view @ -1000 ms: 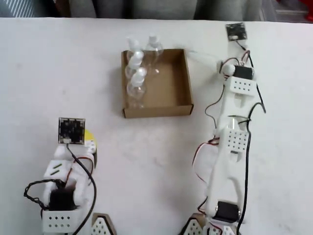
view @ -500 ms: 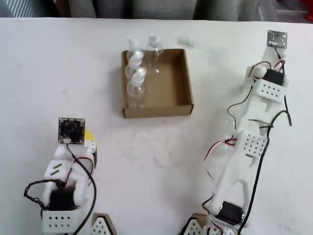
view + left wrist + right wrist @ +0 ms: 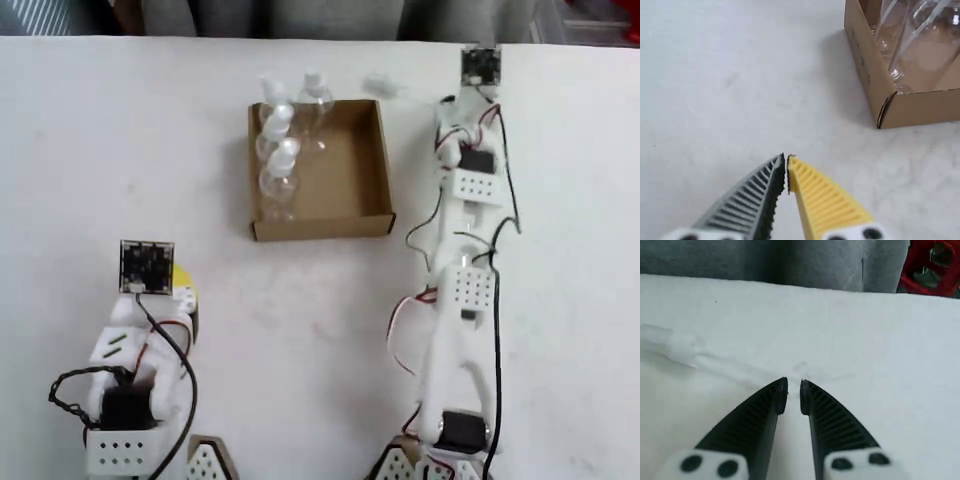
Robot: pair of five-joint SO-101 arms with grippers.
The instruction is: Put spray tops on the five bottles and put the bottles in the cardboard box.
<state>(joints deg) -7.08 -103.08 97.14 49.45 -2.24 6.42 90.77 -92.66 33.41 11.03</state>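
Note:
Clear bottles (image 3: 280,150) with white spray tops stand in the left part of the cardboard box (image 3: 385,170). In the left wrist view the box (image 3: 910,107) and bottles (image 3: 910,30) lie ahead of my left gripper (image 3: 787,167), which is shut and empty. That gripper (image 3: 183,283) rests at the near left of the table. A loose spray top (image 3: 383,84) lies beyond the box's far right corner. My right gripper (image 3: 446,108) sits just right of it. There the gripper (image 3: 794,390) is shut to a sliver, and the spray top's (image 3: 682,346) thin tube runs toward its tips.
The table's far edge (image 3: 790,285) is close beyond the right gripper, with grey fabric and a red object (image 3: 935,265) behind it. Open white tabletop (image 3: 320,320) lies between the two arms, in front of the box.
The right arm swung out to the far right, then came back left beside the loose spray top. The spray top shifted toward the far edge. The left arm stayed still.

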